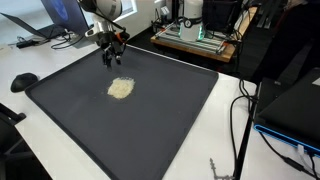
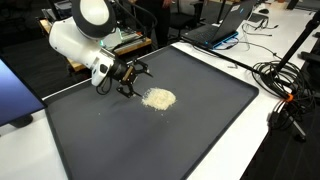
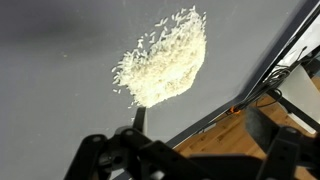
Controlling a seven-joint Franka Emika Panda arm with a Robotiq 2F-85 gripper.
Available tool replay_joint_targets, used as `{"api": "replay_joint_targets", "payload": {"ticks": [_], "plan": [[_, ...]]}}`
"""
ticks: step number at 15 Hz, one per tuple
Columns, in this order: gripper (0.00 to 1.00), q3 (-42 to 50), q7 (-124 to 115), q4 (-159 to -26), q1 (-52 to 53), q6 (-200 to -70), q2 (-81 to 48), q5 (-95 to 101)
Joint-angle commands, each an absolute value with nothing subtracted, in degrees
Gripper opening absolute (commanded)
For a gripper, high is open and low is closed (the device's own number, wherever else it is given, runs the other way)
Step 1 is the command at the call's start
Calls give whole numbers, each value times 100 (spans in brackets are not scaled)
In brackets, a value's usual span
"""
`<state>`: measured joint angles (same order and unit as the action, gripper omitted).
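Note:
A small heap of white rice-like grains [image 1: 121, 89] [image 2: 158, 98] lies near the middle of a large dark mat [image 1: 160, 125] [image 2: 150, 140]. My gripper [image 1: 113, 56] [image 2: 130, 82] hangs just above the mat beside the heap, toward the mat's edge, and does not touch it. Its jaws are open wide with nothing between them. In the wrist view the heap [image 3: 163, 62] lies ahead of the gripper [image 3: 200, 125]. One thin finger [image 3: 139, 118] points at the heap's near edge, and the other finger stands over the mat, inside its border.
The mat covers a white table. A laptop [image 1: 55, 20] [image 2: 225, 30] and a black mouse-like object [image 1: 23, 82] sit by its edges. Cables [image 1: 240, 110] [image 2: 275, 75] trail off one side. A wooden platform with electronics [image 1: 195, 38] stands behind the mat.

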<state>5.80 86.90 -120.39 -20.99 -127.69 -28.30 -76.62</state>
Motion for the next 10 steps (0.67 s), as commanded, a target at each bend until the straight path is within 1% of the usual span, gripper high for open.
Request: {"api": "replay_joint_targets", "payload": {"ticks": [1, 10], "plan": [[100, 832, 8190, -12429, -1789, -12865, -2422, -7821], [100, 1043, 7876, -12911, -1289, -13690, -2150, -7151]]}}
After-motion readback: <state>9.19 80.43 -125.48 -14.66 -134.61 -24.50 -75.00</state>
